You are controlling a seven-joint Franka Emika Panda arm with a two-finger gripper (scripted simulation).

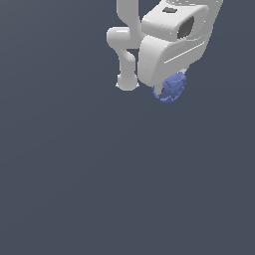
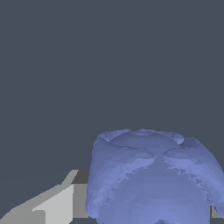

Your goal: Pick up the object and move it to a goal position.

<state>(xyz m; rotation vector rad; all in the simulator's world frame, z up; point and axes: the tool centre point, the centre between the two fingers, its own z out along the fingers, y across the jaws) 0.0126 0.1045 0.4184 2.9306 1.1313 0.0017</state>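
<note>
And there's the white arm [image 1: 149, 45] up near the top of the exterior view, with the gripper [image 1: 167, 89] tucked under its bulky wrist housing, and the little blue object [image 1: 172, 87] poking out just below that housing, toward the exterior view's right of the arm's elbow. From the wrist view the object [image 2: 151, 179] fills the lower part of the picture, lumpy and faceted, with a pale gripper finger [image 2: 54, 203] showing right beside it, so it looks pinched between the fingers, though the far finger is mostly hidden behind the blob. Whether it's lifted clear of the dark grey worktop [image 1: 99, 189] I can't say; there's no shadow or edge to judge height by. My read: the grab looks done, so the carry is what remains. No goal marker shows anywhere in either view, so how far there is to go is anyone's guess.
</note>
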